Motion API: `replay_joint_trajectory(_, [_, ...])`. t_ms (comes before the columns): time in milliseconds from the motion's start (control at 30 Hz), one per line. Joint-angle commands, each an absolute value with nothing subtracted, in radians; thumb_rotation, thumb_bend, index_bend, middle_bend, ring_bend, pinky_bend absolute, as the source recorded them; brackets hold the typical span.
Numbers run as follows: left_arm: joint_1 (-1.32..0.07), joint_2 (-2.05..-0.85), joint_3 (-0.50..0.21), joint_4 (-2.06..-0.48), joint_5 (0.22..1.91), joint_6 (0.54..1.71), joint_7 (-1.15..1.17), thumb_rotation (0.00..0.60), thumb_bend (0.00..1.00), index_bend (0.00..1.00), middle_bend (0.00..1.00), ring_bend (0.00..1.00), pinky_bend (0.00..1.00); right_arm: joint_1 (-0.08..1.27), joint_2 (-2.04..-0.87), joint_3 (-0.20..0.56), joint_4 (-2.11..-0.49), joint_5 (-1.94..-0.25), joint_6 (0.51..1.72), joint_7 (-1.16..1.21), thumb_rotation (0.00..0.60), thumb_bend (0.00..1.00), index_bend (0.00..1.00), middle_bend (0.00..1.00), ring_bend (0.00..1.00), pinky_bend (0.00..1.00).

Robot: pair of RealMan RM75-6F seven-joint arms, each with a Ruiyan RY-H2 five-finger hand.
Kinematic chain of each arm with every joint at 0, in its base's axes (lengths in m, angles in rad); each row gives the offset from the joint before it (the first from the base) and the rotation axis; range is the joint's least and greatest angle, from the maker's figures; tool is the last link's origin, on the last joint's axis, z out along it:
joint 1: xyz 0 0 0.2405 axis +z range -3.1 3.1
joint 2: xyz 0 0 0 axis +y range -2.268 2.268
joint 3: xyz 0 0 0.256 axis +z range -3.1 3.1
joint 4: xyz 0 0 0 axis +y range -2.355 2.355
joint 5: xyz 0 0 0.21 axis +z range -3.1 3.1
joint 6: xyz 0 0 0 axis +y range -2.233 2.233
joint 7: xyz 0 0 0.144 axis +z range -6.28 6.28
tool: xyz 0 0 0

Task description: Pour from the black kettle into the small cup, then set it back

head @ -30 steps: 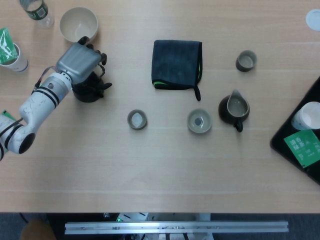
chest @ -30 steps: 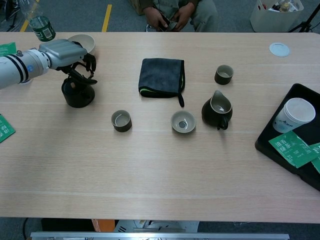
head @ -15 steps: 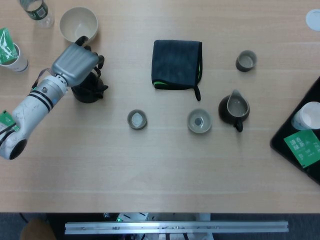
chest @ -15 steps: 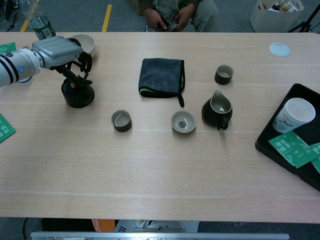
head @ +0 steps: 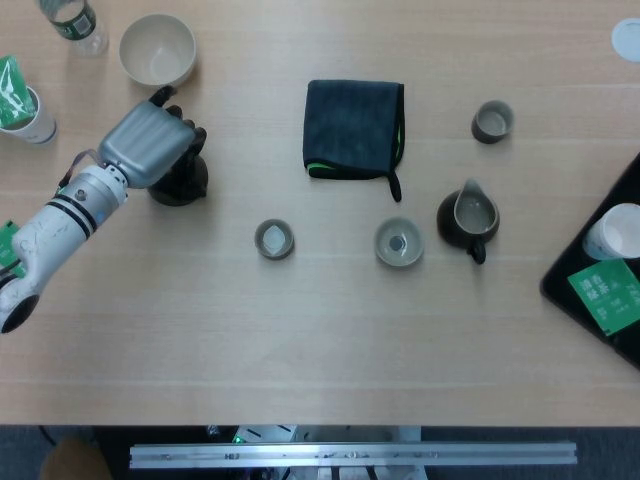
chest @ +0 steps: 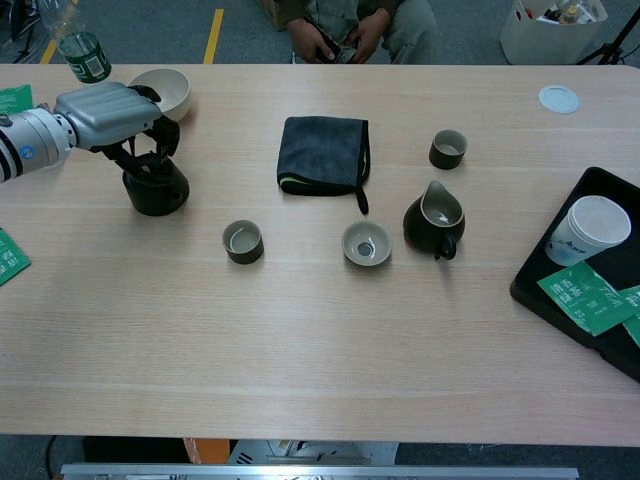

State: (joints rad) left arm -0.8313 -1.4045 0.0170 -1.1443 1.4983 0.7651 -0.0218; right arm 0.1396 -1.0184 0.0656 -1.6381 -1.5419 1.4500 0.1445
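Compared with a second ago: left robot hand (head: 150, 148) (chest: 108, 112) drawn back toward the robot's left and sitting more squarely over the black kettle (head: 180, 178) (chest: 156, 185), arm angled lower across the counter (head: 330, 330) (chest: 330, 340). Kettle itself about where it was, upright on the counter, spout no longer visible past the robot hand in the head view.

Now: kettle directly beneath and just to the right of the left robot hand, dark fingers (chest: 160, 135) curled down over its top. Cannot tell whether clenched around the handle or only resting above it, since the metal back of the robot hand hides the contact. Right robot hand out of sight in both views.

Small cup (head: 274, 239) (chest: 243, 241) well to the right of the left robot hand and nearer the robot, apart from the kettle. Beyond the robot hand, a pale bowl (head: 157, 49) (chest: 166, 90) close by. Further right: folded dark cloth (head: 354, 128) (chest: 323, 152), a second shallow cup (head: 399, 242) (chest: 366, 243), a dark pitcher (head: 467, 219) (chest: 434, 222), and another cup (head: 492, 121) (chest: 448, 149).
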Motion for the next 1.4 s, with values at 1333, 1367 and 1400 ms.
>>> replay_joint_trajectory(1333, [-0.839,-1.471,0.072,-0.984,1.604,0.824,-0.037,0.359,0.20,0.50,0.52,0.36,0.11,0.133,-1.023,0.066,-1.625,-1.530,1.444,0.150,0.600,0.00,0.36,0.39,0.23,0.23])
replay_joint_trajectory(1367, [-0.839,-1.474,0.073,-0.978,1.605,0.826,-0.037,0.358,0.19,0.50,0.52,0.36,0.11,0.133,-1.023,0.066,-1.626,-1.530,1.444,0.150,0.600,0.00,0.36,0.39,0.23,0.23])
replay_joint_trajectory(1400, [-0.838,-1.477,0.074,-0.973,1.607,0.827,-0.036,0.358,0.19,0.50,0.52,0.36,0.11,0.133,-1.022,0.066,-1.626,-1.530,1.445,0.150,0.600,0.00,0.36,0.39,0.23,0.23])
